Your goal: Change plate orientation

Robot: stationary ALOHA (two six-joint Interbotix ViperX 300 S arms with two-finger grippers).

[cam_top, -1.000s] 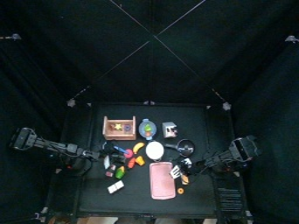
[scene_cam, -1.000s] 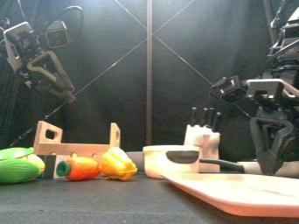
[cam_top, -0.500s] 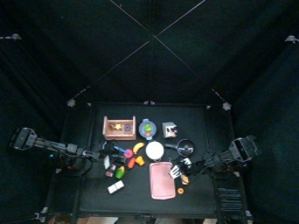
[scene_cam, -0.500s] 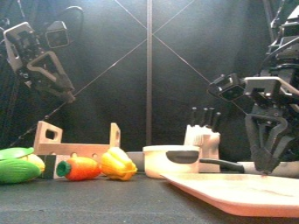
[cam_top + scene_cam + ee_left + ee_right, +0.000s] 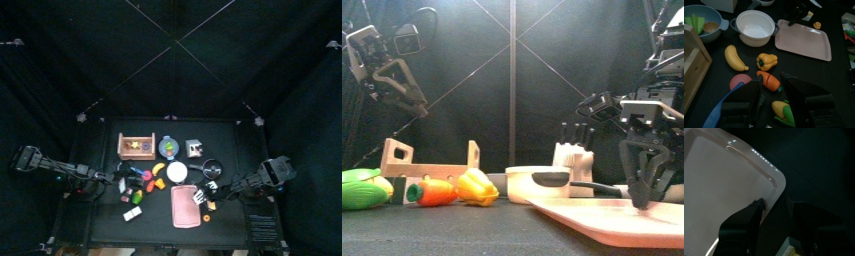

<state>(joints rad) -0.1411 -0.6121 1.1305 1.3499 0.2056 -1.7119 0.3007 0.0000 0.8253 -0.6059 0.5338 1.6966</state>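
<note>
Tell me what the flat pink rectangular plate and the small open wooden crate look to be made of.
Flat pink rectangular plate: probably smooth plastic, glossy; light glints along its raised rim. Small open wooden crate: pale unpainted wood, matte; flat cut boards, though grain is too fine to confirm.

Robot test pen in a lab — staged manipulation bench, not a real kitchen.

Black curtains [image 5: 171, 60] close the back and both sides, hung on a frame with crossed cables visible in the upper half of the top view. A small black table [image 5: 234, 135] sits at frame centre, with one black arm entering from the left [image 5: 54, 167] and one from the right [image 5: 267, 175]. Props are play-kitchen items grouped mid-table: pink plate [image 5: 185, 205], white bowl [image 5: 755, 27], wooden rack [image 5: 425, 165], knife block [image 5: 573, 150], toy banana [image 5: 733, 57], toy pepper [image 5: 766, 61], toy corn [image 5: 782, 109]. No walls, windows or household furniture in view.
</note>
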